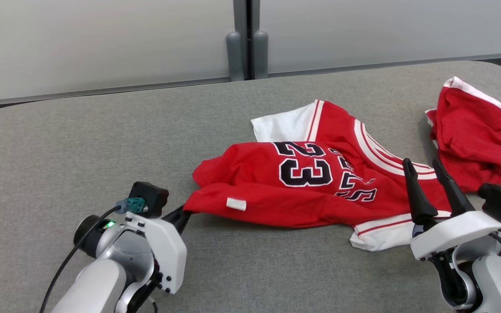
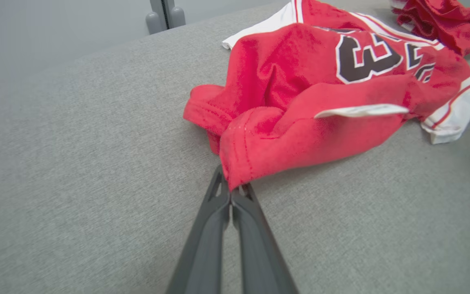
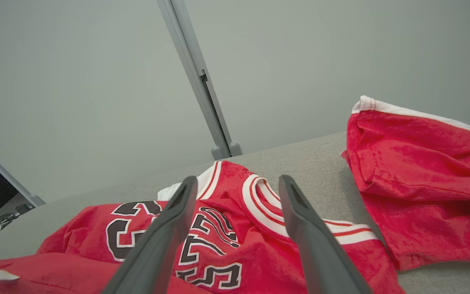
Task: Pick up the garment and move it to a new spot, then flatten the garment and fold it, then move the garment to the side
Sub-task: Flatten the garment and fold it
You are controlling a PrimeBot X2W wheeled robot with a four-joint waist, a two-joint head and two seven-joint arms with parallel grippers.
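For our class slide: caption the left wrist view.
Left gripper pinches a corner of the red jersey on the grey table.

jersey (image 1: 311, 182) on table (image 1: 81, 143), second garment (image 1: 476, 134) to its right

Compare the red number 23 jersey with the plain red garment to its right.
The red number 23 jersey carries black numerals; the plain red garment has none. The left gripper pinches the jersey's hem; the plain garment lies untouched. Both are red with white trim, crumpled.
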